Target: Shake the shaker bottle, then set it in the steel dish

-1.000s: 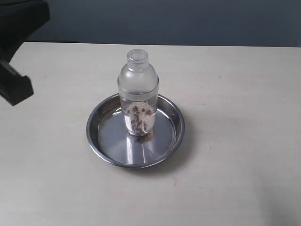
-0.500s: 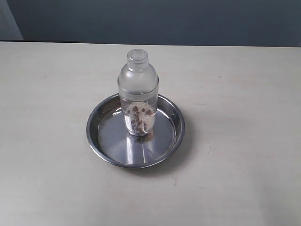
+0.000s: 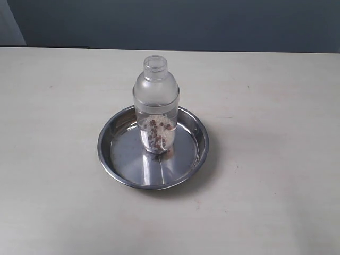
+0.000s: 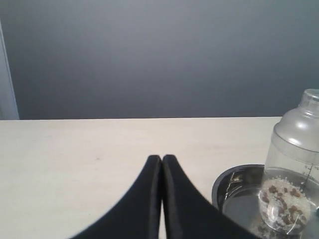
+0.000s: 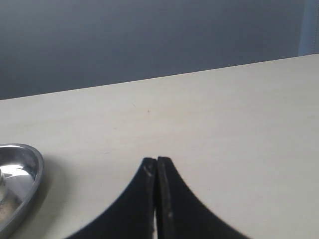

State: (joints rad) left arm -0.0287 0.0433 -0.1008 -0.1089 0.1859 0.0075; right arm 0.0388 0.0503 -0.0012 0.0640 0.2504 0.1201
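The shaker bottle [image 3: 155, 103] stands upright inside the steel dish [image 3: 114, 159] at the table's middle, brown beads and white grains settled at its bottom. In the left wrist view the shaker bottle [image 4: 294, 164] and the steel dish [image 4: 230, 178] sit off to one side of my left gripper [image 4: 162, 158], which is shut on nothing and well apart from them. My right gripper [image 5: 156, 160] is also shut and empty, with only the steel dish's rim [image 5: 33, 172] showing at the frame's edge. Neither gripper appears in the exterior view.
The pale table [image 3: 276, 106] stretches bare around the dish on all sides. A dark grey wall [image 3: 212, 24] runs behind the table's far edge.
One second ago the left arm's black bulk filled the exterior view's upper left corner; it has since withdrawn out of that view. The bottle and dish have not moved.
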